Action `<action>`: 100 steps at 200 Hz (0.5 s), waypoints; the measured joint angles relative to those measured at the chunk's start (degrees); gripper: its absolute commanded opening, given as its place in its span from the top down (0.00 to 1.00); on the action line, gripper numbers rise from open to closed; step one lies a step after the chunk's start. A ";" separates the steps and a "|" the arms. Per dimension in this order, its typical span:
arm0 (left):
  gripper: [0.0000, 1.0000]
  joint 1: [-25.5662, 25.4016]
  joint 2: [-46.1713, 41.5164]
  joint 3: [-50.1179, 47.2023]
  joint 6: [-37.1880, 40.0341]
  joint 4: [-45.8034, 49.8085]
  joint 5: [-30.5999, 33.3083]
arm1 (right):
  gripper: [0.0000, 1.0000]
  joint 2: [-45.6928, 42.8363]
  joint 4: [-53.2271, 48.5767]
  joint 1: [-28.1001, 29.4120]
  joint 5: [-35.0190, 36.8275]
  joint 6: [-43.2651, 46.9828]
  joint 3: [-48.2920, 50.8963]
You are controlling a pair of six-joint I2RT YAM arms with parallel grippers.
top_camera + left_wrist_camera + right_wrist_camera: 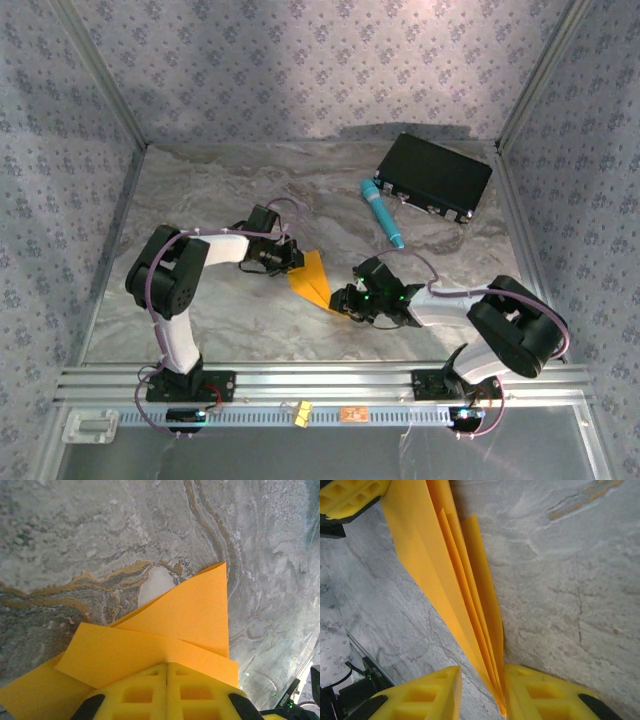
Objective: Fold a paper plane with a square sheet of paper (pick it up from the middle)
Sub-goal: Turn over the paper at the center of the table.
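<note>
The square sheet of paper is folded into a slim orange-yellow wedge, the paper plane (312, 277), lying on the marble table between my two grippers. My left gripper (287, 258) is at its wide end. In the left wrist view its jaws (166, 667) are pressed together where the folded layers (190, 615) meet them. My right gripper (345, 300) is at the pointed end. In the right wrist view the stacked folds (445, 565) run down between its fingers (482, 680). The folds lean on the right finger (535, 690), and a gap separates them from the left one.
A teal pen-like cylinder (383, 213) lies behind the right arm, with a black box (434, 176) at the back right. Patterned walls close the table on three sides. The metal rail (320, 385) at the near edge carries a small card (352, 413).
</note>
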State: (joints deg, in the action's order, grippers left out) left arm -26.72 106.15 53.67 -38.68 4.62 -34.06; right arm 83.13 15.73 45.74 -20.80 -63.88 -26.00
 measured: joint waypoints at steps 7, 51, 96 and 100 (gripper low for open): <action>0.94 0.00 0.00 0.00 -0.09 -0.02 -0.02 | 0.71 0.00 0.15 -0.09 -0.02 0.00 0.02; 0.94 0.00 0.04 0.00 -0.61 -0.15 -0.20 | 0.73 0.00 2.36 -0.79 -0.52 0.24 0.04; 0.94 0.00 0.04 0.00 -1.29 -0.20 -0.24 | 0.76 0.20 4.48 -1.77 -1.36 0.46 0.04; 0.94 0.00 0.04 0.00 -1.46 -0.20 -0.24 | 0.76 0.35 4.85 -1.79 -1.53 0.46 0.04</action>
State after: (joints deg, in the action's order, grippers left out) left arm -26.72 106.19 53.67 -40.14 4.43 -34.30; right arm 83.48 20.58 43.94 -22.33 -63.42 -25.96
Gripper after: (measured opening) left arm 0.064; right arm 0.242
